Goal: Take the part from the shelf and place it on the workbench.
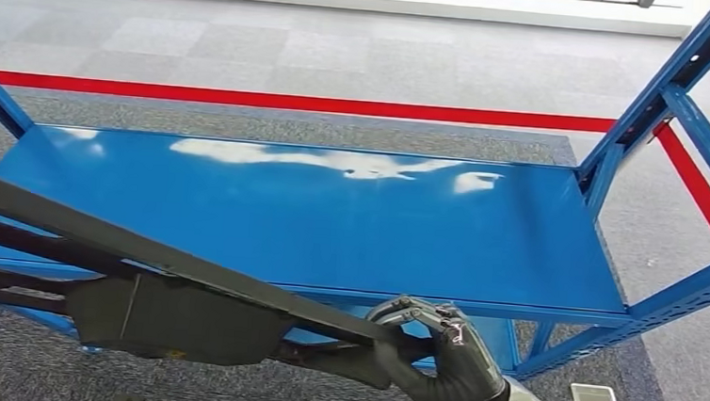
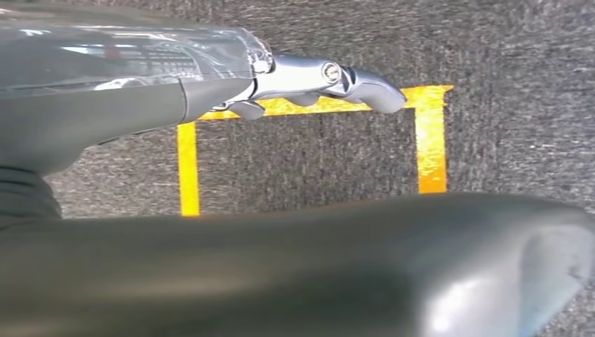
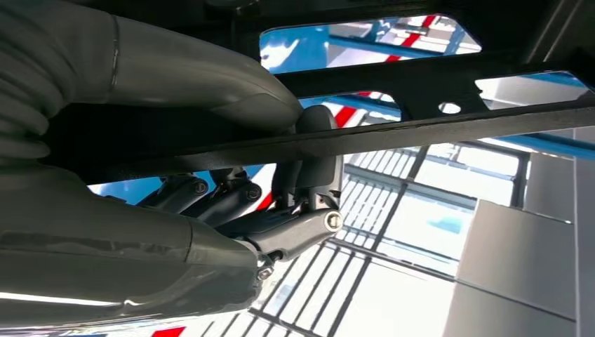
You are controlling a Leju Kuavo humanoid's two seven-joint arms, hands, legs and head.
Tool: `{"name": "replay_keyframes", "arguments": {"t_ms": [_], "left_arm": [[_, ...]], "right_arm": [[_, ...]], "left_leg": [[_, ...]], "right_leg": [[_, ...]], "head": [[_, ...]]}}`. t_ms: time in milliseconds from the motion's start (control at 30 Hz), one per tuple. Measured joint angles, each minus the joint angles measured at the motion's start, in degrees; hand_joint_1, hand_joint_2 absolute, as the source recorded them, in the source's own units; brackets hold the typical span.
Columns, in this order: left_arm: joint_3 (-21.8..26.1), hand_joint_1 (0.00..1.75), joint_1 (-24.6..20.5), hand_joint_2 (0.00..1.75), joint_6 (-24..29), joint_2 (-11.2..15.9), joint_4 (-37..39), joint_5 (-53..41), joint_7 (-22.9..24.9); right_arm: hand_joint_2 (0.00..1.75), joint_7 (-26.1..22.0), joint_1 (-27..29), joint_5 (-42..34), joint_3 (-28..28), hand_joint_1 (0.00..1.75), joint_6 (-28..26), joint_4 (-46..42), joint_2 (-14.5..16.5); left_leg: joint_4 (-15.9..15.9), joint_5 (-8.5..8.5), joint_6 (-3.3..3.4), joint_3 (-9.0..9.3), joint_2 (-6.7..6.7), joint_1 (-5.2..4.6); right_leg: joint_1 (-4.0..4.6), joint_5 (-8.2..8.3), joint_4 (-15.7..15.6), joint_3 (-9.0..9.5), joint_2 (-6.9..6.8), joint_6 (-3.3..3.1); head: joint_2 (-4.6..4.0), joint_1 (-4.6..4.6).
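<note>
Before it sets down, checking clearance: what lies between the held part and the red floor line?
In the head view, the blue shelf, bare on top, then grey carpet, lies between the dark part and the red line.

right hand (image 1: 439,357): I see it low in the head view, fingers (image 1: 419,311) curled over the top edge of the dark part (image 1: 173,315), thumb below; it grips.
right wrist view: thumb (image 3: 210,77) lies over the part's bar, darker fingers (image 3: 295,228) wrap under it.
left hand (image 2: 309,81): hanging toward the floor, fingers extended, nothing in it.
</note>
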Motion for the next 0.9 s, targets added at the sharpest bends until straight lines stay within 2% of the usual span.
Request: {"name": "replay_keyframes", "arguments": {"t_ms": [33,67,200,233,267,333,367,400,433,467,533,567,600,700,733,767,833,867,900], "left_arm": [[0.1,0.0,0.0,1.75,0.0,0.1,0.0,0.0,0.1],[0.1,0.0,0.0,1.75,0.0,0.2,0.0,0.0,0.1],[0.3,0.0,-0.1,1.75,0.0,0.5,0.0,-0.2,0.1],[0.4,0.0,-0.1,1.75,0.0,0.5,0.0,-0.2,0.1],[0.4,0.0,-0.1,1.75,0.0,0.6,0.0,-0.2,0.1],[0.4,0.0,0.0,1.75,0.0,0.6,0.0,-0.2,0.1],[0.4,0.0,0.0,1.75,0.0,0.6,0.0,-0.2,0.1],[0.4,0.0,0.0,1.75,0.0,0.6,0.0,-0.2,0.1],[0.4,0.0,0.0,1.75,0.0,0.6,0.0,-0.2,0.1],[0.4,0.0,0.0,1.75,0.0,0.6,0.0,-0.2,0.0],[0.4,0.0,-0.1,1.75,-0.1,0.7,0.0,-0.2,-0.1],[0.4,0.0,-0.2,1.75,-0.1,0.7,0.0,-0.2,-0.3],[0.4,0.0,-0.2,1.75,-0.1,0.7,0.0,-0.2,-0.4],[0.4,0.0,-0.3,1.75,-0.4,0.8,0.0,-0.4,-0.7],[0.4,0.0,-0.3,1.75,-0.6,0.8,0.0,-0.5,-0.9],[0.4,0.0,-0.4,1.75,-0.7,0.8,0.0,-0.6,-1.0],[0.4,0.0,-0.5,1.75,-1.1,0.9,0.0,-0.8,-1.1],[0.4,0.0,-0.5,1.75,-1.2,0.9,0.0,-1.0,-1.1],[0.4,0.0,-0.4,1.75,-1.3,0.9,0.0,-1.2,-1.0]], "right_arm": [[1.75,-0.1,0.0,-0.4,0.0,1.75,0.4,0.1,0.1],[1.75,-0.2,0.1,-0.7,0.0,1.75,0.7,0.2,0.3],[1.75,-0.5,0.3,-1.5,0.0,1.75,1.5,0.5,0.8],[1.75,-0.6,0.3,-1.7,0.0,1.75,1.7,0.5,1.0],[1.75,-0.6,0.4,-1.8,0.0,1.75,1.9,0.6,1.2],[1.75,-0.6,0.3,-2.0,-0.1,1.75,2.5,0.8,1.4],[1.75,-0.6,0.4,-2.1,-0.1,1.75,2.7,0.9,1.4],[1.75,-0.6,0.4,-2.2,-0.1,1.75,2.9,1.1,1.5],[1.75,-0.6,0.3,-2.3,-0.1,1.75,3.1,1.2,1.5],[1.75,-0.6,0.3,-2.4,-0.1,1.75,3.2,1.4,1.5],[1.75,-0.6,0.2,-2.8,-0.1,1.75,3.6,1.5,1.7],[1.75,-0.6,0.2,-2.9,-0.1,1.75,3.9,1.5,1.8],[1.75,-0.6,0.0,-3.1,0.0,1.75,4.2,1.6,1.9],[1.75,-0.5,-0.3,-3.7,0.0,1.75,5.1,1.9,2.1],[1.75,-0.5,-0.4,-3.9,0.0,1.75,5.4,2.0,2.1],[1.75,-0.5,-0.4,-4.1,0.0,1.75,5.7,2.1,2.1],[1.75,-0.5,-0.4,-4.6,0.0,1.75,6.0,2.4,2.1],[1.75,-0.4,-0.4,-4.8,0.0,1.75,6.1,2.6,2.1],[1.75,-0.4,-0.3,-4.9,0.0,1.75,6.2,2.8,2.1]], "left_leg": [[0.4,-0.26,-0.39,-0.19,-0.02,0.03],[0.8,-0.45,-0.74,-0.37,-0.05,-0.02],[1.6,-0.69,-1.76,-1.22,-0.07,-0.17],[2.4,-1.59,-2.04,-1.62,-0.07,-0.12],[4.2,-3.23,-2.32,-2.37,-0.08,-0.04],[10.8,-7.62,-2.78,-4.84,-0.07,0.11],[14.0,-9.14,-2.87,-5.9,-0.07,0.15],[15.8,-9.61,-2.84,-6.24,-0.07,0.16],[15.4,-8.98,-2.69,-5.56,-0.08,0.15],[12.7,-7.44,-2.4,-3.74,-0.08,0.12],[4.4,-4.49,-1.73,1.13,-0.08,-0.11],[1.4,-3.56,-1.48,2.74,-0.1,-0.31],[-0.2,-3.22,-1.33,3.43,-0.11,-0.53],[-0.8,-1.84,-0.67,2.53,-0.03,-0.82],[-1.0,-1.05,-0.3,1.99,0.05,-0.72],[-1.3,-0.19,0.08,1.29,0.14,-0.57],[-1.3,1.18,0.6,-0.33,0.27,-0.5],[-1.2,1.78,0.71,-1.18,0.33,-0.54],[-1.0,2.32,0.73,-2.06,0.38,-0.59]], "right_leg": [[0.06,1.08,-2.8,1.45,0.04,-0.09],[0.14,1.47,-4.6,2.26,0.08,-0.32],[0.22,1.2,-5.6,1.84,0.07,-2.28],[0.15,1.46,-5.7,1.53,-0.02,-2.75],[0.1,1.74,-5.7,1.15,-0.14,-3.19],[0.25,2.33,-5.7,0.25,-0.36,-3.78],[0.37,2.67,-5.7,-0.23,-0.48,-3.93],[0.49,3.03,-5.7,-0.68,-0.57,-3.99],[0.59,3.39,-5.7,-1.09,-0.63,-3.98],[0.68,3.78,-5.7,-1.46,-0.67,-3.92],[0.8,4.61,-5.7,-2.1,-0.68,-3.62],[0.78,5.07,-5.8,-2.31,-0.69,-3.33],[0.71,5.55,-5.9,-2.45,-0.71,-2.98],[0.49,6.71,-6.4,-2.72,-0.65,-1.77],[0.5,5.89,-6.1,-3.01,-0.53,-1.52],[0.54,4.03,-4.8,-3.51,-0.4,-1.39],[0.53,-1.57,0.8,-4.81,-0.27,-1.32],[0.53,-3.64,4.2,-5.3,-0.26,-1.22],[0.54,-4.51,6.7,-5.27,-0.26,-1.07]], "head": [[0.0,0.0],[0.0,-0.01],[0.0,-0.05],[0.0,-0.07],[0.0,-0.07],[0.0,-0.08],[0.0,-0.08],[0.0,-0.08],[0.0,-0.08],[0.0,-0.07],[0.0,-0.07],[0.0,-0.07],[0.0,-0.07],[0.0,-0.08],[0.0,-0.07],[0.0,-0.06],[0.0,-0.04],[0.0,-0.04],[0.0,-0.04]]}}
